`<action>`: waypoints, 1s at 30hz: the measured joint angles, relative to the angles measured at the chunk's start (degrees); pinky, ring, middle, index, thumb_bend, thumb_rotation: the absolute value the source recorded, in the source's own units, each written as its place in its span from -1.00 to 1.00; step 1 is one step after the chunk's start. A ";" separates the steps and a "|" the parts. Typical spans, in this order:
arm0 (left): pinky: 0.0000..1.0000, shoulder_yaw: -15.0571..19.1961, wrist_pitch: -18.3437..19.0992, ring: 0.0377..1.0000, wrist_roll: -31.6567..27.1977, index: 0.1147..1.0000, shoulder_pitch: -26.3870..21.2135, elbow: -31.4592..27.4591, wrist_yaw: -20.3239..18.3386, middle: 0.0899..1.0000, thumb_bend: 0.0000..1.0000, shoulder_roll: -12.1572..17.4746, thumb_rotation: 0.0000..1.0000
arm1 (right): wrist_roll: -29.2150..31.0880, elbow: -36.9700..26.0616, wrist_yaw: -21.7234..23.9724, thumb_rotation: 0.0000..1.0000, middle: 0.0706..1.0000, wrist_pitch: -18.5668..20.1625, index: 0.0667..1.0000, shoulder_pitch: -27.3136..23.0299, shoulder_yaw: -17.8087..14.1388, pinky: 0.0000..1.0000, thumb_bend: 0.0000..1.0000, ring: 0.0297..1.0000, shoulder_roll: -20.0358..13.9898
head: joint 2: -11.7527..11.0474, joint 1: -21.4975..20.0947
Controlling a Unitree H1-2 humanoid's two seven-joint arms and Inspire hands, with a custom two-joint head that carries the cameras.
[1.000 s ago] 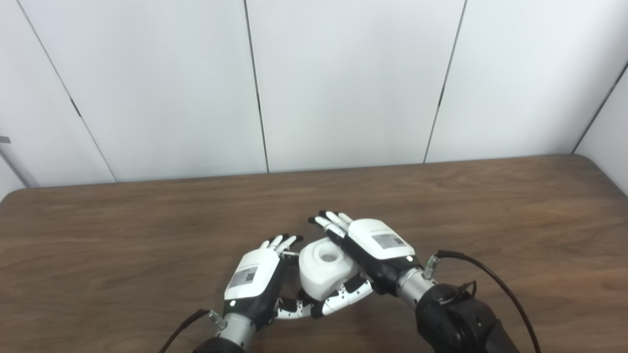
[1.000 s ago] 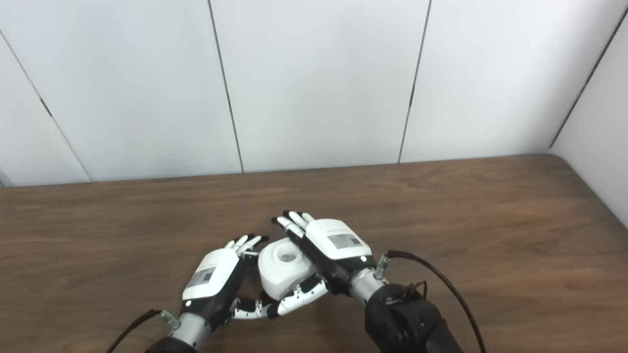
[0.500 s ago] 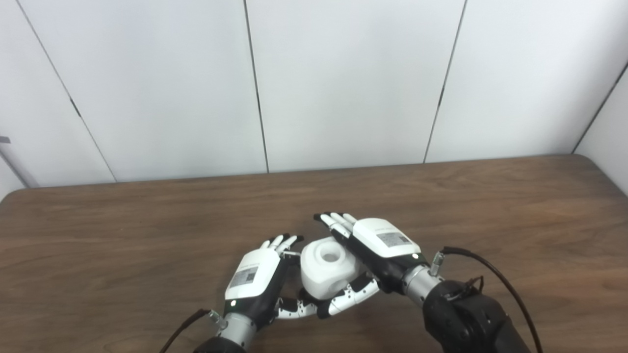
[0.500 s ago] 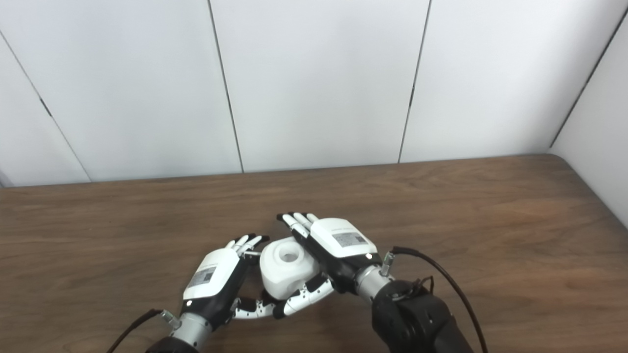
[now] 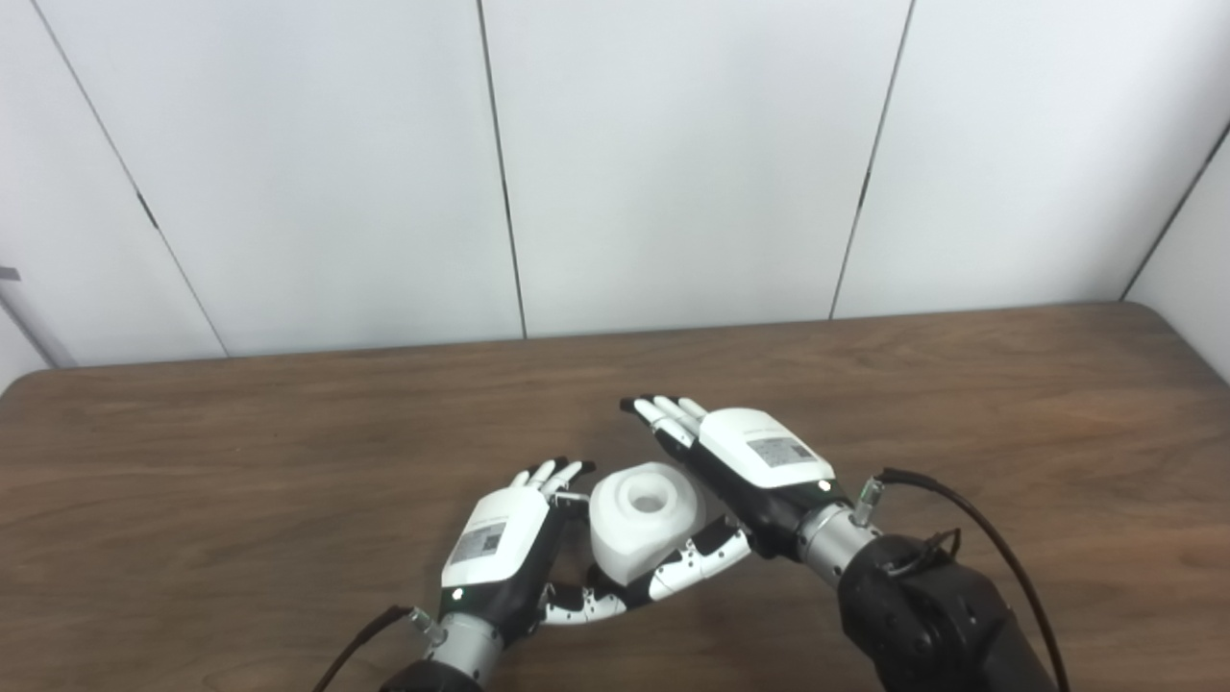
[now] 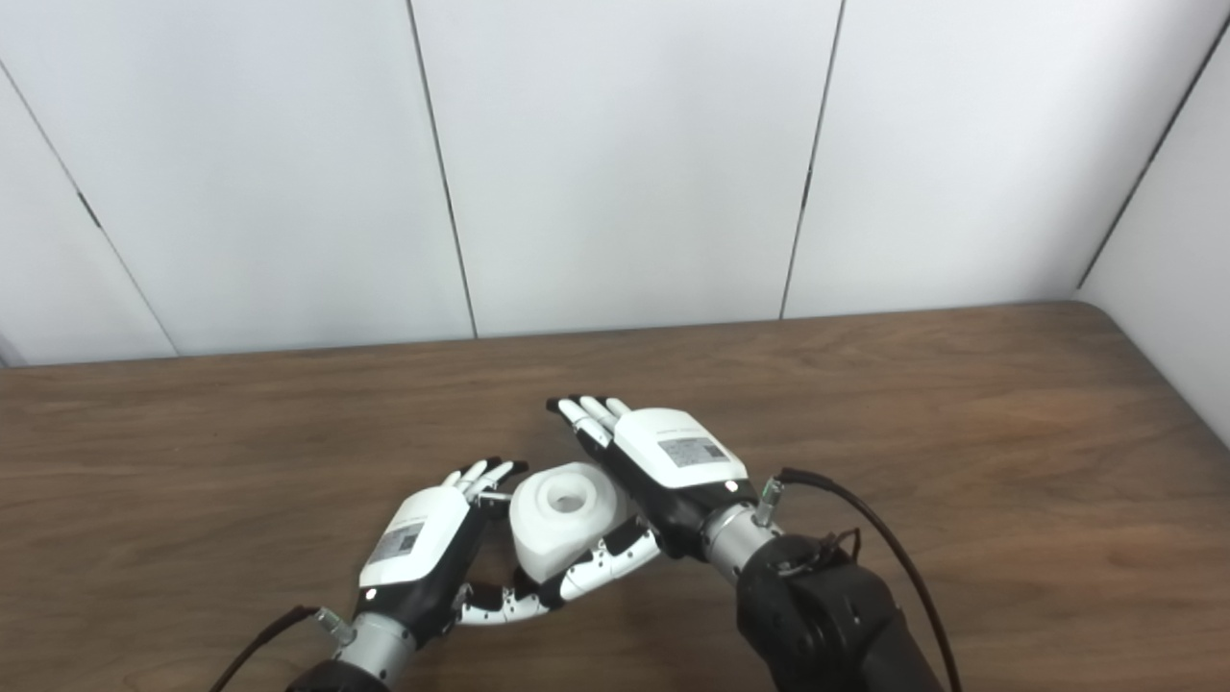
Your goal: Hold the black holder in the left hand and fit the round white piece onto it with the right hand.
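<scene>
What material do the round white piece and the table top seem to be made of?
Round white piece: probably matte plastic, perhaps printed; evenly white, soft shading, no glare, rounded edges and a round hollow on top.
Table: dark brown wood or wood-look laminate; long grain streaks with a faint sheen. The pictures cannot settle which.

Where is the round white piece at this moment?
In both eye views the white piece sits low and center over the table, between the left hand and the right hand, with both thumbs under its near side.
</scene>
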 measured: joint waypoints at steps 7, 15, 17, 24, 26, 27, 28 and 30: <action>1.00 -0.03 -0.10 0.97 -0.11 -0.17 -0.09 0.41 0.58 0.85 0.03 -0.05 -0.90 | 1.54 -1.96 0.96 0.11 1.00 -0.07 1.00 -0.80 -1.43 0.55 1.00 1.00 -0.49 | -0.18 -0.17; 1.00 -0.01 -0.94 0.95 -0.15 -0.17 -0.29 1.15 1.41 0.84 0.03 0.03 -0.90 | 2.64 -5.54 3.57 0.04 1.00 0.06 1.00 -3.81 -4.78 0.63 1.00 1.00 -3.21 | -0.70 -0.18; 1.00 -0.02 -1.04 0.95 -0.14 -0.17 -0.33 1.18 1.44 0.84 0.03 0.08 -0.90 | 3.61 -6.23 4.18 0.01 1.00 0.33 1.00 -4.32 -5.94 0.72 1.00 1.00 -3.53 | -0.79 -0.18; 1.00 0.10 -1.32 0.95 -0.15 -0.17 -0.37 1.29 1.44 0.84 0.03 0.21 -0.90 | 5.93 -8.18 6.62 0.01 1.00 2.40 1.00 -5.23 -9.41 0.82 1.00 1.00 -6.43 | -1.23 -0.26; 1.00 0.21 -1.37 0.95 -0.18 -0.17 -0.38 1.29 1.42 0.84 0.03 0.29 -0.90 | 6.16 -9.64 7.18 0.00 1.00 2.99 1.00 -5.24 -10.01 0.84 1.00 1.00 -7.38 | -1.23 -0.26; 0.99 0.26 -1.38 0.94 -0.18 -0.17 -0.41 1.29 1.40 0.84 0.03 0.34 -0.90 | 6.40 -10.20 7.28 -0.01 1.00 3.26 1.00 -5.30 -10.16 0.84 1.00 1.00 -7.71 | -1.32 -0.35; 0.98 0.26 -1.38 0.94 -0.16 -0.17 -0.49 1.29 1.34 0.84 0.03 0.41 -0.90 | 6.55 -10.61 7.46 -0.02 1.00 3.66 1.00 -5.32 -10.34 0.85 1.00 1.00 -7.87 | -1.32 -0.35; 0.98 0.26 -1.37 0.93 -0.13 -0.17 -0.62 1.29 1.20 0.84 0.03 0.53 -0.90 | 6.70 -11.03 7.74 -0.03 1.00 4.42 1.00 -5.32 -10.70 0.88 1.00 1.00 -7.94 | -1.32 -0.35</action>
